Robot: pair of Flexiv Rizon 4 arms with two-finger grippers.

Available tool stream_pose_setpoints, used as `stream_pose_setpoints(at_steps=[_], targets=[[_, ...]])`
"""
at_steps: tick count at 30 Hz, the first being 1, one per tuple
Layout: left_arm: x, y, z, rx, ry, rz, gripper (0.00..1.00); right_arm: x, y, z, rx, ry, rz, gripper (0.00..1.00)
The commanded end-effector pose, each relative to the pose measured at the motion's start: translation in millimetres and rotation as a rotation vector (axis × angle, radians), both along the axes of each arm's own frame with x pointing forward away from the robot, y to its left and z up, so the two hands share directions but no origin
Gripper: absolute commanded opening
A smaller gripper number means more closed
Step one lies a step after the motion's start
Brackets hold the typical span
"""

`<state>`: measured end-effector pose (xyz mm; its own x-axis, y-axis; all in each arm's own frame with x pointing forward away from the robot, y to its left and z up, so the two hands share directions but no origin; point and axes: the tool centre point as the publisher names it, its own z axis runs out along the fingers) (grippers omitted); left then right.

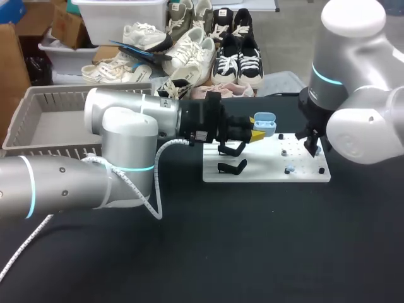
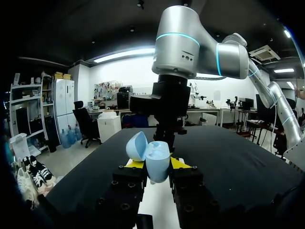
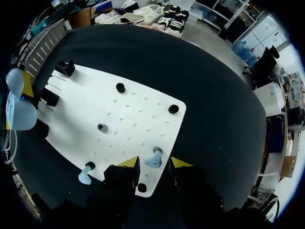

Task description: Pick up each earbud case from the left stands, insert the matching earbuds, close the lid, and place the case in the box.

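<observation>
The left arm's fingers point(image 2: 135, 164) are grasping the open blue earbud case point(image 2: 157, 160), keeping it lifted near the white board point(image 3: 133, 109), probably so its sockets are reachable. The right arm's fingers point(image 3: 127, 162) are hanging released around 1 earbud point(image 3: 155, 157) on its peg, seemingly not touching it yet.
</observation>
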<state>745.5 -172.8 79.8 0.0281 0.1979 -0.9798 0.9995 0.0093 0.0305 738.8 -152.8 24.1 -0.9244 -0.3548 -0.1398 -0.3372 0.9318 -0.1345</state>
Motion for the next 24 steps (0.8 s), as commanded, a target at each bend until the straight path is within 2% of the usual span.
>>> stream_pose_setpoints(at_steps=[1, 5, 7, 24], targets=[[-0.8, -0.1, -0.2, -0.001, -0.001, 0.004, 0.0, 0.0, 0.2, -0.2, -0.001, -0.003, -0.007, 0.37], [-0.8, -0.1, -0.2, -0.001, -0.001, 0.004, 0.0, -0.3, 0.1, -1.1, 0.001, -0.001, -0.009, 0.35], [-0.8, -0.1, -0.2, -0.001, -0.001, 0.004, 0.0, -0.3, 0.1, -1.2, 0.002, -0.001, -0.011, 0.31], [-0.8, -0.1, -0.2, -0.001, -0.001, 0.004, 0.0, -2.2, 3.6, -3.7, 0.001, 0.007, -0.018, 0.27]])
